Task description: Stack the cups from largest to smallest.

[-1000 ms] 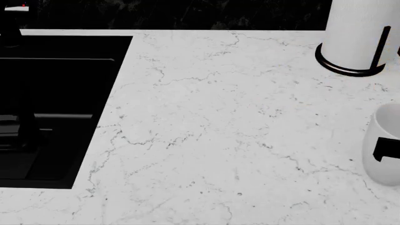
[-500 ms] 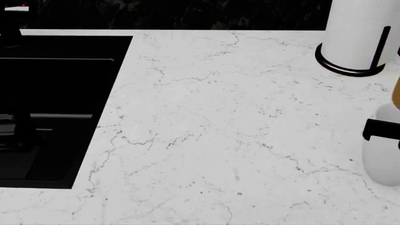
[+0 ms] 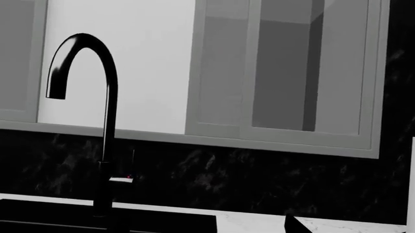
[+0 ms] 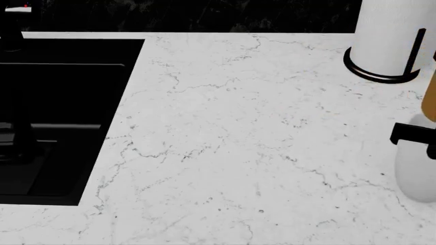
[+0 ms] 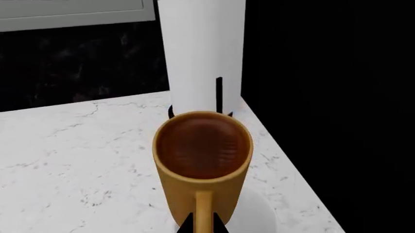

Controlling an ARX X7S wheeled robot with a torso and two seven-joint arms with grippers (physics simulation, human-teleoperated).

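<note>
A home kitchen: a black sunken sink (image 4: 61, 117) with a tall black gooseneck faucet (image 3: 97, 121), a white marble-veined countertop (image 4: 252, 143), grey framed wall cabinets (image 3: 285, 73), and a white paper-towel roll (image 5: 202, 53).

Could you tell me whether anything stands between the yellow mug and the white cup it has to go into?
Nothing visible does. The yellow mug hangs directly over the white cup, whose rim shows just beneath it. The paper-towel roll stands behind them, out of the way.

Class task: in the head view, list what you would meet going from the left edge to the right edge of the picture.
Black sunken sink → bare stretch of white marble-patterned countertop → tall white paper-towel roll on its black-ringed stand.
</note>
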